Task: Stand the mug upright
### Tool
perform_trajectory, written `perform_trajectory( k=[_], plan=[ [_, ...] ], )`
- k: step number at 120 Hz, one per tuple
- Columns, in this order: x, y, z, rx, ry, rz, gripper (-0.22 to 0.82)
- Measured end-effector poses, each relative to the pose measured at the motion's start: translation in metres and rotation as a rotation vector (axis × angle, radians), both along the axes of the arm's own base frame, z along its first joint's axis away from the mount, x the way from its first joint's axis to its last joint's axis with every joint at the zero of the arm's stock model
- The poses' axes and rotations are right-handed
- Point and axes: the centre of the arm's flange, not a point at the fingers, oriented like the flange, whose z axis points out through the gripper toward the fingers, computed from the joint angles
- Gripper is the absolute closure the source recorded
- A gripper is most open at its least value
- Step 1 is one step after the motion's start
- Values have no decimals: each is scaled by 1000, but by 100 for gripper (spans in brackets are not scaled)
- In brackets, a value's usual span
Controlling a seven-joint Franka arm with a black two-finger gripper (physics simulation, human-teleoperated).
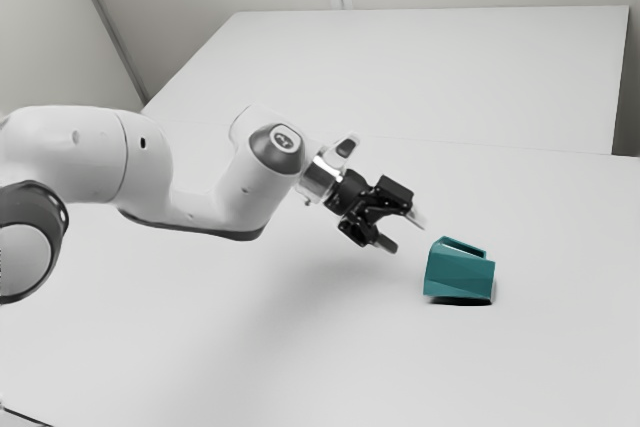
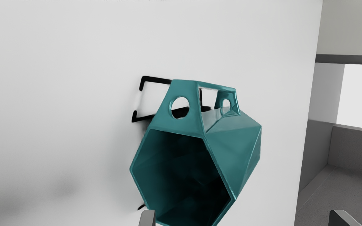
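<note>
In the exterior view my gripper (image 1: 405,233) hangs above the table, its fingers spread and nothing held. The teal faceted mug (image 1: 459,274) rests on the table a short way beyond and below the fingertips, toward the exterior view's right. From the wrist camera, the mug (image 2: 234,144) lies on its side, with its dark six-sided opening facing my hand and its angular handle on top. My gripper (image 2: 242,218) is open there too; one fingertip overlaps the mug's rim in the picture, the other stands away from it.
The mug rests on a white table (image 1: 300,347). Behind it, a pale raised panel or surface (image 1: 430,72) spans the exterior view's back. Past the table's edge, the wrist view has a grey recessed structure (image 2: 353,150).
</note>
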Motion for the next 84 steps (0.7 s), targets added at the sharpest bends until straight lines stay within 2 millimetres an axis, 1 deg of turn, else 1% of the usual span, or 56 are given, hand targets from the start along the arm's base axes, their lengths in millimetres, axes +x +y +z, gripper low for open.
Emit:
perform_trajectory(
  k=[10, 16, 35, 47, 70, 74, 84],
  plan=[
    [0, -6, -21, -41, 22, 29, 0],
    [-3, -11, -28, -61, 26, 35, 0],
    [-12, -31, -38, -112, 27, 31, 0],
    [-15, -39, -43, -148, 24, 35, 0],
    [-21, -54, -41, -186, -4, 9, 0],
    [-21, -56, -41, -189, -10, 5, 5],
    [-20, -56, -39, -194, -32, -5, 27]
  ],
)
